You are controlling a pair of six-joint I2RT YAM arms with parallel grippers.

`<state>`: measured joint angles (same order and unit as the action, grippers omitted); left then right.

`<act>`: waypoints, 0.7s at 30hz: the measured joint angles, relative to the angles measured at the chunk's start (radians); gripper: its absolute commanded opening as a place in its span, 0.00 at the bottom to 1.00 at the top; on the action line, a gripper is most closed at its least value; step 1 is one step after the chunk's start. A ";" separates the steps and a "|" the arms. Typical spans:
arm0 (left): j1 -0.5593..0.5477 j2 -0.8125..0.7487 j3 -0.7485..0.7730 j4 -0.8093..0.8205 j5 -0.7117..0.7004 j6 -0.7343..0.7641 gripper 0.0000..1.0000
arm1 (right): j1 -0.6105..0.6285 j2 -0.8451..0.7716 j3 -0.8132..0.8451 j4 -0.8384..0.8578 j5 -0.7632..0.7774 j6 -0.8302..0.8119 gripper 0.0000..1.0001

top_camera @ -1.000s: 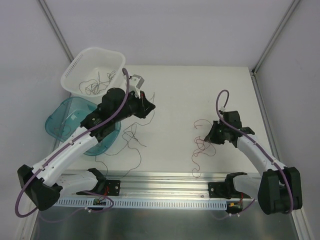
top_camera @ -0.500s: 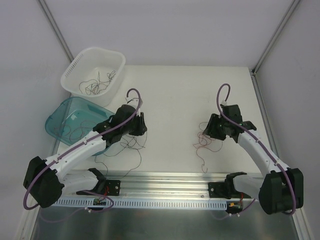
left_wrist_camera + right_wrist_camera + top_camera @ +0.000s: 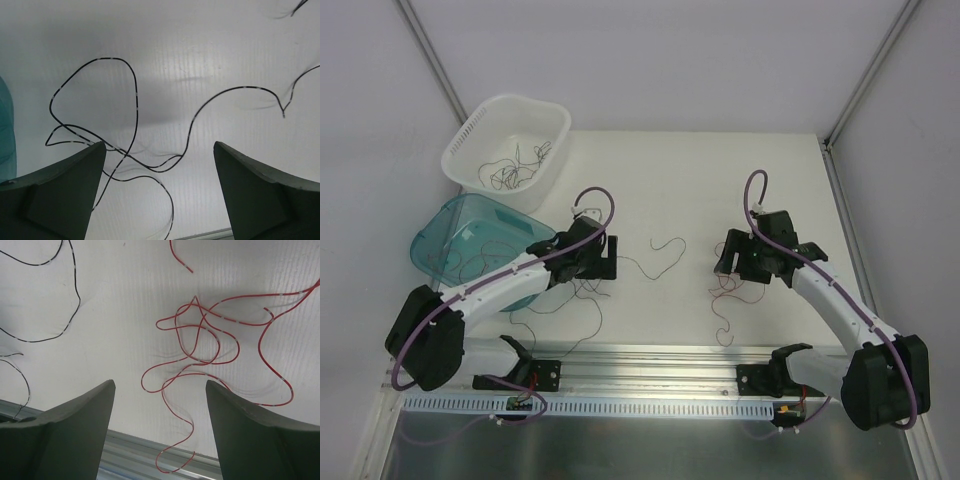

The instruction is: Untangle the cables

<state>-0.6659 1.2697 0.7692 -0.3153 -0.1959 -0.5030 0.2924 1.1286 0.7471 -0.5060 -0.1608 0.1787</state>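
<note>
Far-left corner of table [image 3: 720,170]: white basket [image 3: 458,152] with loose strands [image 3: 510,170] inside. Just nearer along left edge: teal tub [image 3: 424,248], more of the same visible through its wall. Next, left gripper [image 3: 158,149], low over left-centre of surface, jaws spread wide, nothing between them, nothing held. Below and ahead of it, dark cable [image 3: 135,95] flat on surface: open loops crossing near the left finger, one long tail running right toward centre, further dark loops toward near edge. Then right gripper [image 3: 160,386], low over right-centre, jaws likewise wide and empty. Beneath it, red cable [image 3: 216,347] flat on surface: loose cluster of overlapping loops, one tail trailing toward near edge, lying apart from the dark one in the wrist view. Handling, judged: hair-thin, near weightless, limp yet springy; keeps its curl, likely to cling to a finger and drag along. Easily missed by a pinch unless fingertips go right down onto surface and close fully. Not brittle, but prone to kink or tighten if yanked through a crossing. Best hold on dark: free tail toward centre, clear of crossings. Best hold on red: trailing tail by near edge, or outermost loop on the right, drawn slowly away from cluster.
</note>
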 measured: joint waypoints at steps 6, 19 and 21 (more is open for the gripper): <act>0.000 0.100 0.003 -0.042 -0.020 -0.023 0.96 | 0.000 -0.008 -0.009 0.003 -0.005 0.000 0.77; 0.000 0.219 0.054 -0.066 0.006 -0.019 0.08 | 0.000 -0.013 -0.026 0.020 -0.027 0.001 0.77; 0.000 0.219 0.068 -0.069 0.007 -0.009 0.00 | 0.000 -0.013 -0.026 0.022 -0.028 0.001 0.77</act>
<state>-0.6662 1.4887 0.8371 -0.3840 -0.1886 -0.5121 0.2924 1.1152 0.7212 -0.4839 -0.1886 0.1795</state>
